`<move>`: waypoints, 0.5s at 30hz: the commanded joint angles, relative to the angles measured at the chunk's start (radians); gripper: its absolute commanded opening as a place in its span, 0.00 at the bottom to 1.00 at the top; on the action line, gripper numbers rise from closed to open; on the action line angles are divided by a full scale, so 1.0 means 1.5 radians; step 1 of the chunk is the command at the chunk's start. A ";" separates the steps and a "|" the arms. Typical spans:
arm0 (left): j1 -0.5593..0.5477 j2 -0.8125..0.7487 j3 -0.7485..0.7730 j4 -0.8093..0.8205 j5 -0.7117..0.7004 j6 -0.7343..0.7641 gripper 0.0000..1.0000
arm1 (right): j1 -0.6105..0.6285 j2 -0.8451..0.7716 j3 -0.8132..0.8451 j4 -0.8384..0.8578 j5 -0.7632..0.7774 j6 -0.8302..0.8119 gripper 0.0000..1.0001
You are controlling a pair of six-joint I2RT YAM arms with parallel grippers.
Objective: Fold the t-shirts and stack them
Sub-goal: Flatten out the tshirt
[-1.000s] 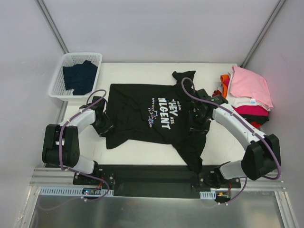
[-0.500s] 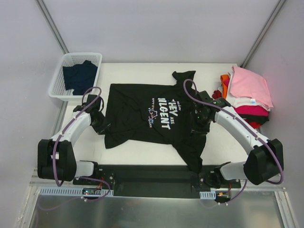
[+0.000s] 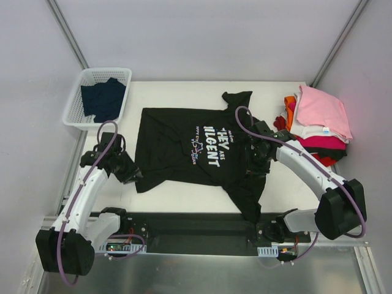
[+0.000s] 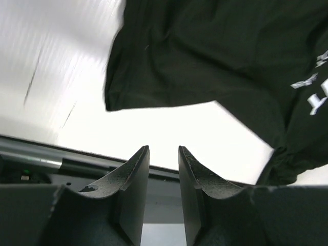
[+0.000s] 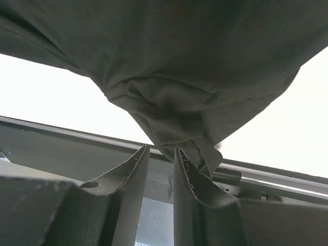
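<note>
Jaws of the right gripper are slightly parted and empty above the black t-shirt, which is spread mid-worktop. Those of the left gripper are seen narrowly parted and empty, beside the shirt's near-left corner.

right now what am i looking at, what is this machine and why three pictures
The machine is two robot arms bolted at the near edge of a table, a left arm and a right arm, each ending in a two-finger gripper. The big picture looks down from above and behind them. The other two come from cameras on the wrists, so each shows its own fingers at the bottom. A black tee with white lettering lies spread on the table. A basket at the far left holds a navy tee, and a pile of pink, white and red tees sits on the right. The right gripper hovers empty over the black tee. The left gripper holds nothing; its jaws stand slightly apart, just short of the tee's corner.
</note>
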 commanded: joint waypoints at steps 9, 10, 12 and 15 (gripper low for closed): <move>0.003 -0.054 -0.103 -0.072 0.041 -0.046 0.35 | 0.017 -0.016 -0.038 0.001 -0.002 0.004 0.29; 0.003 -0.049 -0.103 -0.067 0.039 -0.045 0.35 | 0.018 -0.026 -0.056 -0.001 -0.005 0.004 0.30; 0.003 -0.032 -0.094 -0.057 0.027 -0.038 0.36 | 0.019 -0.072 -0.083 -0.013 -0.014 0.012 0.32; 0.003 0.010 -0.080 -0.032 0.030 -0.028 0.36 | 0.019 -0.125 -0.134 -0.034 -0.024 0.030 0.34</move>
